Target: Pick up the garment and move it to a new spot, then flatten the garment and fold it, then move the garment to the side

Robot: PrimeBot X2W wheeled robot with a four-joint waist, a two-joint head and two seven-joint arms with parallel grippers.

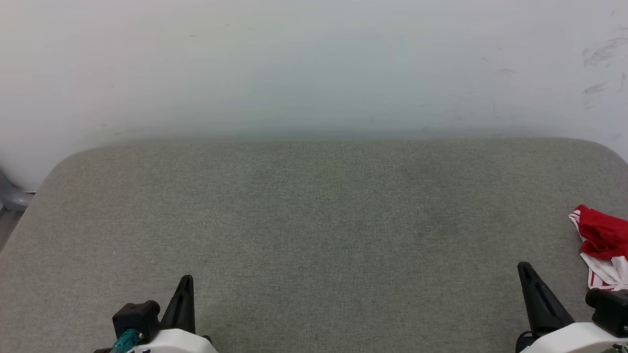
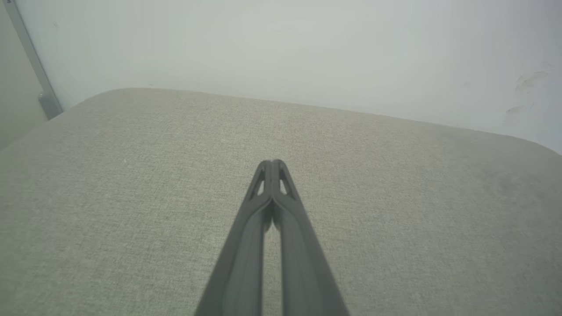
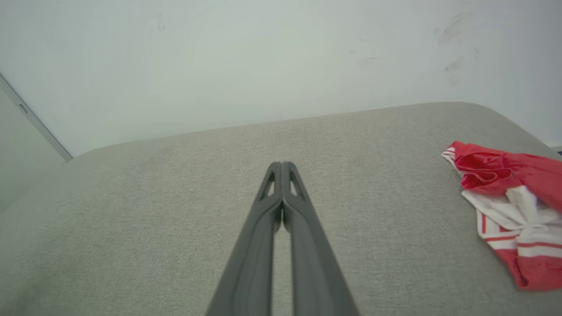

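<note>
Here, we look down on a grey cushioned surface set against a pale wall. Our left gripper sits at our near left, its two dark fingers pressed together at the tips and holding nothing. Our right gripper sits at our near right, its fingers likewise pressed together and empty. The garment, red with white cloth and striped trim, lies crumpled on the surface at our right, near the right gripper but apart from it, and well apart from the left.
</note>
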